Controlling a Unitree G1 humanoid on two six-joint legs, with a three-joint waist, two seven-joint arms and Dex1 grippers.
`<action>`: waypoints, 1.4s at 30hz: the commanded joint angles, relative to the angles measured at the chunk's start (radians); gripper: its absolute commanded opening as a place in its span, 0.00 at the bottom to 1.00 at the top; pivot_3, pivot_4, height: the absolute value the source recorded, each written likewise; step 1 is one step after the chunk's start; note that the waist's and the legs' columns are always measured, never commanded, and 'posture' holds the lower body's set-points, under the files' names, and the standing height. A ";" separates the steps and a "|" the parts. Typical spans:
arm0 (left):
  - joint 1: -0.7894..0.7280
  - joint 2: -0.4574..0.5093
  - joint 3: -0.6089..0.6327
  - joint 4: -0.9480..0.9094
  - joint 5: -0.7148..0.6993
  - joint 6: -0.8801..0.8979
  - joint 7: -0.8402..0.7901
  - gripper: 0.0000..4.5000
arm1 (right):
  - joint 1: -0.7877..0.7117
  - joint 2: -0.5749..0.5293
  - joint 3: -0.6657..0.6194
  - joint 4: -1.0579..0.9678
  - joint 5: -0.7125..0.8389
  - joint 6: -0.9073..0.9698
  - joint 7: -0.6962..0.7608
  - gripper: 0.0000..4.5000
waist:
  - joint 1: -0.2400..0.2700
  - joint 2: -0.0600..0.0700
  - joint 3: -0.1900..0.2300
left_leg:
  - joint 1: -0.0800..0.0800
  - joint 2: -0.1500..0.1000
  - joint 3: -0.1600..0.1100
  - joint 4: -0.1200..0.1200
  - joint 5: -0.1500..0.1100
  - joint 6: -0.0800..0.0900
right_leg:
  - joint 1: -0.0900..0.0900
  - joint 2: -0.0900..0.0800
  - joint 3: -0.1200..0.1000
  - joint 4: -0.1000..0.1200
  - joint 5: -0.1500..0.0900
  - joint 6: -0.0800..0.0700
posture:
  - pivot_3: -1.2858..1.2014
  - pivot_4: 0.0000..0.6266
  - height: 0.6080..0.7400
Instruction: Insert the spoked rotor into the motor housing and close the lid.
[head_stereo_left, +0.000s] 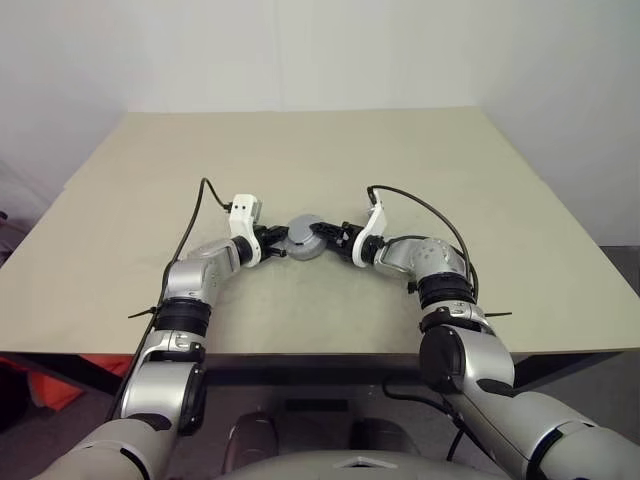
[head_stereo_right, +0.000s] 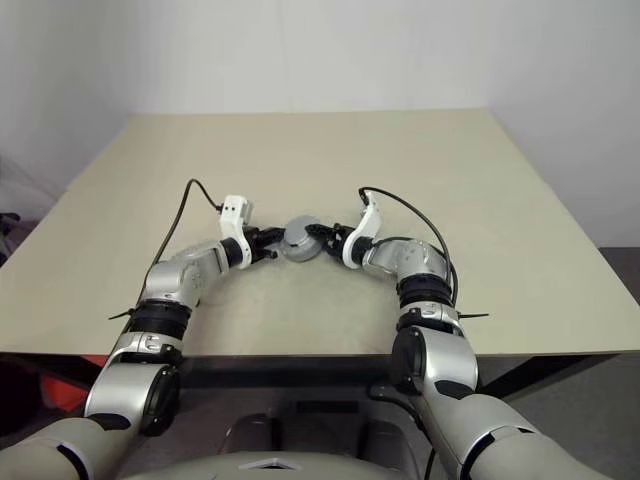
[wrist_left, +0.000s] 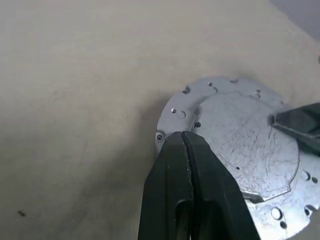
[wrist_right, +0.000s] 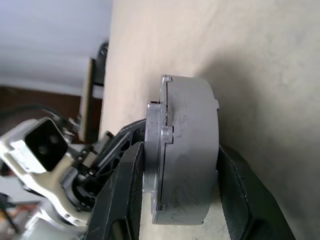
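Right gripper (wrist_right: 177, 195) clamps motor housing (wrist_right: 192, 150) with lid (wrist_left: 240, 145) on; left gripper (wrist_left: 186, 142) pressed together against lid's 9 o'clock edge, above table (head_stereo_left: 300, 160).

A bare lab or test room: a plain beige table (head_stereo_left: 300, 150) stands against blank white walls (head_stereo_left: 300, 50), with grey floor (head_stereo_left: 620, 270) and something orange (head_stereo_left: 60, 385) underneath.

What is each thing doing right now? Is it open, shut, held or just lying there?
motor housing: held roughly flat above the table, lid on it.
lid: closed onto the housing.
right gripper: shut on the motor housing.
left gripper: shut, tips at the lid's rim.
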 joint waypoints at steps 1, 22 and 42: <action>-0.030 0.027 0.109 -0.005 -0.069 -0.030 0.031 0.00 | -0.051 0.008 -0.066 0.053 0.064 -0.006 -0.042 0.45 | -0.003 0.000 0.000 | -0.004 0.001 0.000 0.000 0.001 -0.001 | -0.004 0.001 0.000 0.001 0.001 -0.002 | 0.52 0.00 1.00; 0.075 0.027 0.331 -0.171 -0.383 0.178 0.098 0.09 | -0.116 0.046 -0.227 -0.091 0.352 0.064 -0.115 0.45 | 0.016 -0.002 0.002 | -0.032 0.002 -0.002 0.023 -0.002 0.007 | -0.027 0.001 -0.008 0.016 0.001 -0.007 | 0.52 0.00 1.00; 0.060 -0.107 0.476 -0.190 -0.851 0.428 0.242 0.99 | -0.099 0.057 -0.153 -0.186 0.395 0.155 -0.148 0.45 | 0.016 -0.004 0.003 | -0.033 0.002 -0.004 0.027 -0.001 0.000 | -0.026 0.001 -0.007 0.018 0.003 -0.005 | 0.52 0.00 1.00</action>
